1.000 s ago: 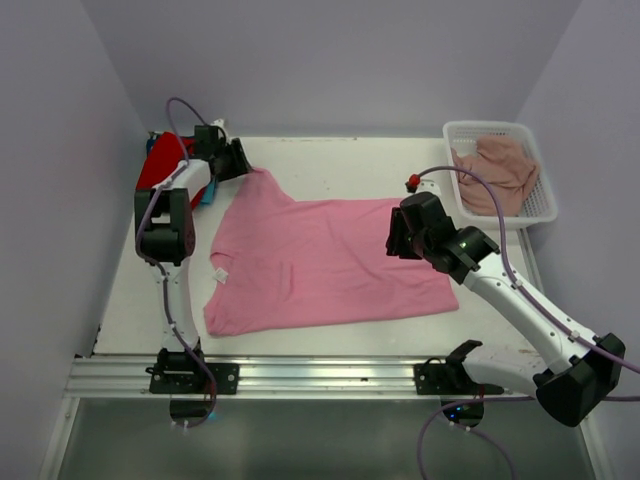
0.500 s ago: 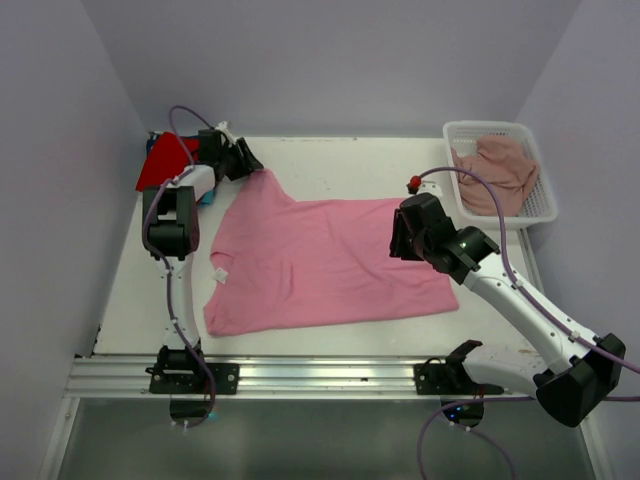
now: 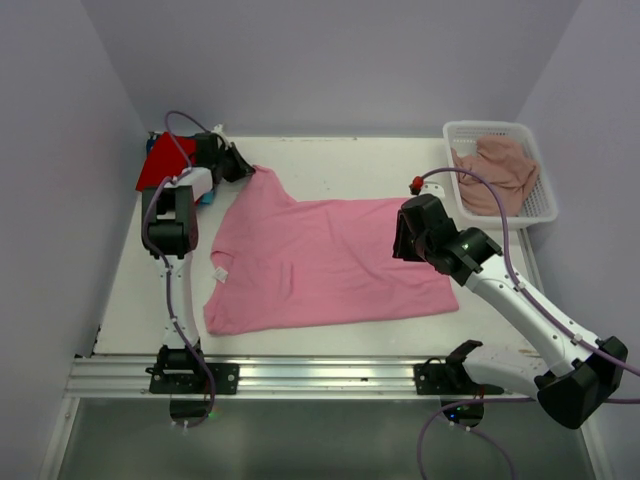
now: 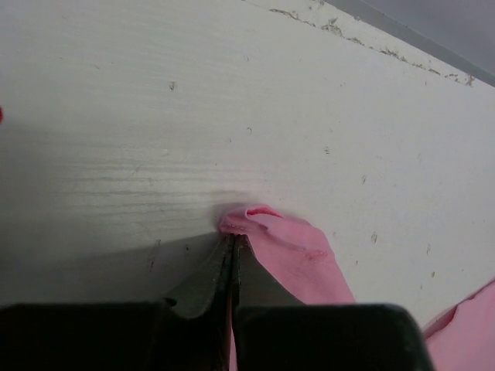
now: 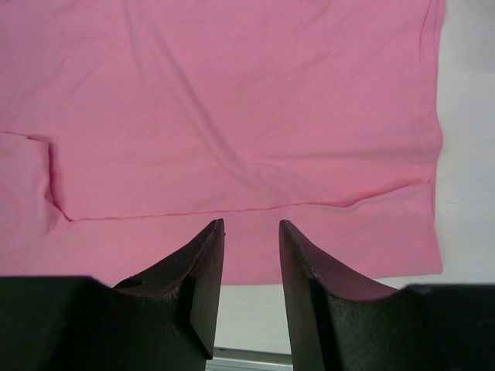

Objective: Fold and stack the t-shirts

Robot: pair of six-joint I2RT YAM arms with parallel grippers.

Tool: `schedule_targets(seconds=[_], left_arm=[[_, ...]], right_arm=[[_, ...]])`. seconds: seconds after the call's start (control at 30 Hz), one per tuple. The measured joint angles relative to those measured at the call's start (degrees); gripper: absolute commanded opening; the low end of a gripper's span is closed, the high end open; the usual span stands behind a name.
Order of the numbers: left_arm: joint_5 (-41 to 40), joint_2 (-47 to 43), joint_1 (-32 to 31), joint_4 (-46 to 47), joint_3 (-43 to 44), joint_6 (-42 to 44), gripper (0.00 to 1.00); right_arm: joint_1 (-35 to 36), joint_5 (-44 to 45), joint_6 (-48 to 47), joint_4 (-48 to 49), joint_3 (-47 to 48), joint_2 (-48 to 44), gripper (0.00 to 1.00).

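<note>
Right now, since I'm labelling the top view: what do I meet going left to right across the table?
First the red shirt → pink shirt → basket, with the dusty-pink shirt inside it.

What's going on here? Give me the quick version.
Two robot arms are working on a bright pink t-shirt spread flat on the table. The left claw is shut on the tip of the shirt's far-left sleeve. The right claw hangs open over the shirt's right part, holding nothing. A dusty-pink t-shirt lies in the white basket at the far right, and a red t-shirt sits at the far-left corner.
</note>
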Motion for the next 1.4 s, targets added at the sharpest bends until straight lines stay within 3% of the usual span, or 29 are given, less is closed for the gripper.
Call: schedule_targets(seconds=[0.3, 0.47, 0.7, 1.17, 1.4], left_arm=[[0.4, -1.2, 0.2, 4.2, -3.6, 0.0, 0.00], [0.4, -4.9, 0.7, 4.6, -9.0, 0.0, 0.00], [0.9, -12.4, 0.9, 4.3, -15.1, -0.2, 0.00], [3.9, -27.1, 0.9, 3.3, -22.7, -1.6, 0.00], [4.8, -33.3, 1.0, 1.7, -30.0, -1.6, 0.00]], right_arm=[[0.0, 0.7, 0.0, 0.4, -1.5, 0.0, 0.36], [-0.6, 5.2, 0.5, 1.1, -2.2, 2.2, 0.57], [-9.8, 7.9, 2.4, 3.4, 3.0, 18.2, 0.73], [-22.3, 10.4, 3.0, 3.8, 31.6, 49.3, 0.64], [-25.8, 10.2, 3.5, 1.7, 38.5, 59.0, 0.46]])
